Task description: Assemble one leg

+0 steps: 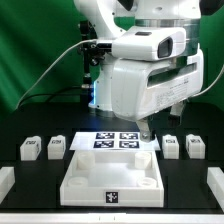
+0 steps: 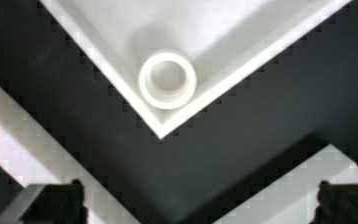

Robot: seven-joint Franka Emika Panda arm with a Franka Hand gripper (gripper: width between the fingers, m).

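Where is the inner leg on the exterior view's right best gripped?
Likely across opposite side faces of the leg, coming from straight above. It is a chunky block standing free of its neighbour, with its top unobstructed, and the open gripper points down.

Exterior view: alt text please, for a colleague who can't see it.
The white robot arm holds its pincer over the far corner of a large white square plastic tray, by the marker board. Small chunky white plastic leg blocks sit in pairs at the exterior view's left and right.

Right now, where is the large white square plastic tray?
In the exterior view, the tray sits front and centre, just in front of the marker board; small white leg blocks flank that board.
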